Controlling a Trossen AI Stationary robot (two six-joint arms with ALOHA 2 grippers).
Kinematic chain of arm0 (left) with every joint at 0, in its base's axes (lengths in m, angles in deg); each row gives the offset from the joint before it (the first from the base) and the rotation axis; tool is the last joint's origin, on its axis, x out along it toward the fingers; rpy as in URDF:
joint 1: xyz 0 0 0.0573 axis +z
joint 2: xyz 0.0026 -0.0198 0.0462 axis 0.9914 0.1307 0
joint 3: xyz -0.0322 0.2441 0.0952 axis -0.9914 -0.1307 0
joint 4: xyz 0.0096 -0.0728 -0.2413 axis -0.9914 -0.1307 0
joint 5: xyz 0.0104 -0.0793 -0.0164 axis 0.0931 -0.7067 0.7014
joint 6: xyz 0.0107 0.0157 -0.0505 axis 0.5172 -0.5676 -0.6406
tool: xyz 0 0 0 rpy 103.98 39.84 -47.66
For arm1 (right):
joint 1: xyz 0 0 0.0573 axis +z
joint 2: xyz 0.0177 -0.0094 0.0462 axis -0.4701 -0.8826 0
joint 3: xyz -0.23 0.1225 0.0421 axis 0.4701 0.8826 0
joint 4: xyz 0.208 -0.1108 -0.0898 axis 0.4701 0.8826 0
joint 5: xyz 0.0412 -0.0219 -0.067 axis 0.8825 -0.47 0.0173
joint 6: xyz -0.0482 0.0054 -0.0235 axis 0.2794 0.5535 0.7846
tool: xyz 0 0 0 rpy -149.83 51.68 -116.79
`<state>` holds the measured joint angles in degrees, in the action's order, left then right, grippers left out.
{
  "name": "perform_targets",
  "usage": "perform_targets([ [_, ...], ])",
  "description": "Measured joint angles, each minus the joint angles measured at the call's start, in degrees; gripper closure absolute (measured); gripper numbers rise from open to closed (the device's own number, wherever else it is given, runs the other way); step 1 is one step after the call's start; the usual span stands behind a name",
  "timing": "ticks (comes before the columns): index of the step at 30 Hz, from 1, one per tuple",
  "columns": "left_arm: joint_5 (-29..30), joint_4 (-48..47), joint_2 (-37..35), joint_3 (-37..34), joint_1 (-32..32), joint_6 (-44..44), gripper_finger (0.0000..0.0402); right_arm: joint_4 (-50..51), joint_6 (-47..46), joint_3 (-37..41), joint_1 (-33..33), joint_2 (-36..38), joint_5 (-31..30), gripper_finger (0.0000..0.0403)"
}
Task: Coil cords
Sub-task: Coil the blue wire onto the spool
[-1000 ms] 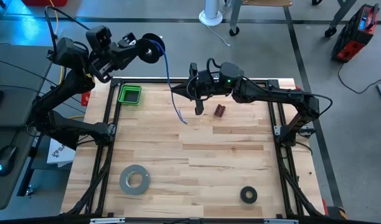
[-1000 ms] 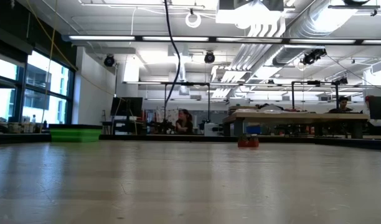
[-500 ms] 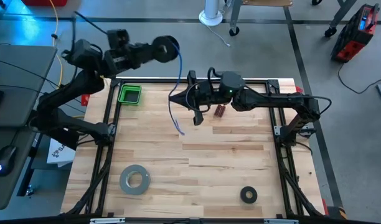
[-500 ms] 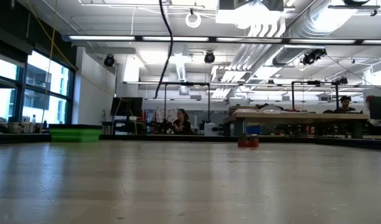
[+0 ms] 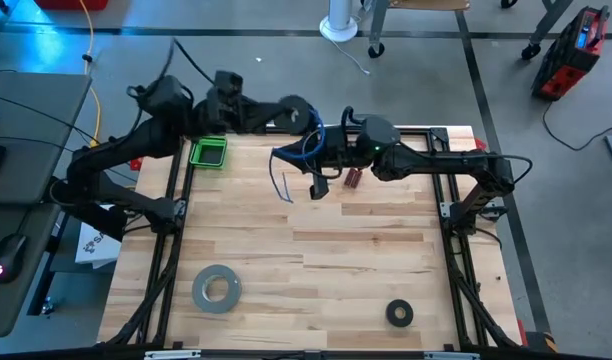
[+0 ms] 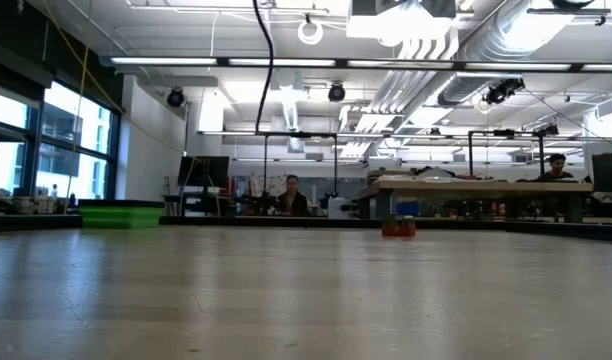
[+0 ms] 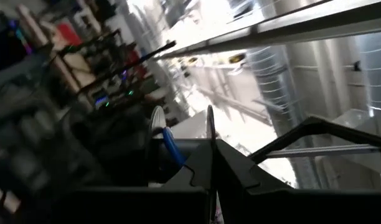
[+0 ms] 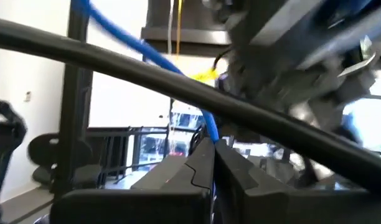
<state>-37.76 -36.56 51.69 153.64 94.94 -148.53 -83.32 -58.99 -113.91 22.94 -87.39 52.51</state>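
Taking the green bin (image 5: 208, 152) at the table's far left corner as the landmark: the left gripper (image 5: 282, 112) is held in the air just to the right of the bin, over the table's far edge, its fingers closed on the small black spool (image 5: 298, 113). In the left wrist view the spool (image 7: 178, 140) shows its two pale flanges with blue cord (image 7: 170, 146) wound between them, seated against the closed fingers.

Farther right from the bin, the blue cord (image 5: 308, 146) runs down from the spool in a loose loop; its free end hangs to the left of that loop, above the bare wood. The right gripper (image 5: 319, 165) sits just right of the spool, over the far part of the table, its fingers pinched shut on the cord; the right wrist view shows the cord (image 8: 206, 127) running down into the closed fingertips.

Right of that gripper, still farther from the bin, a small red-brown block (image 5: 353, 179) lies on the table (image 5: 366, 260). Well away from the bin, at the near edge, lie a grey tape roll (image 5: 217, 288) and, to its right, a black ring (image 5: 400, 313)
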Motion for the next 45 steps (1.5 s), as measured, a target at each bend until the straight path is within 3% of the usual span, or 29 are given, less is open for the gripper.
perform_targets([
  [6,-0.13,-0.6,-0.13,-0.01,-1.46,-3.67,0.0401,-1.3,-0.02,0.0,-0.52,0.02,-0.78,0.0403],
  [10,-3.47,-2.08,-0.14,-0.02,-2.26,-7.24,0.0401,-2.34,-1.1,0.0,-1.46,0.02,-0.8,0.0403],
  [25,-10.59,-19.06,-4.3,0.04,-2.32,-10.42,0.0401,-2.11,-2.11,0.0,-4.81,0.04,-0.2,0.0403],
  [31,-10.45,-27.76,-7.02,0.0,-1.29,-7.79,0.0401,-1.87,-4.02,0.0,-8.1,0.04,3.14,0.0403],
  [45,-10.58,-31.51,-9.38,0.0,1.2,-7.36,0.0401,3.1,-4.14,-0.02,-10.8,0.26,5.99,0.0403],
])
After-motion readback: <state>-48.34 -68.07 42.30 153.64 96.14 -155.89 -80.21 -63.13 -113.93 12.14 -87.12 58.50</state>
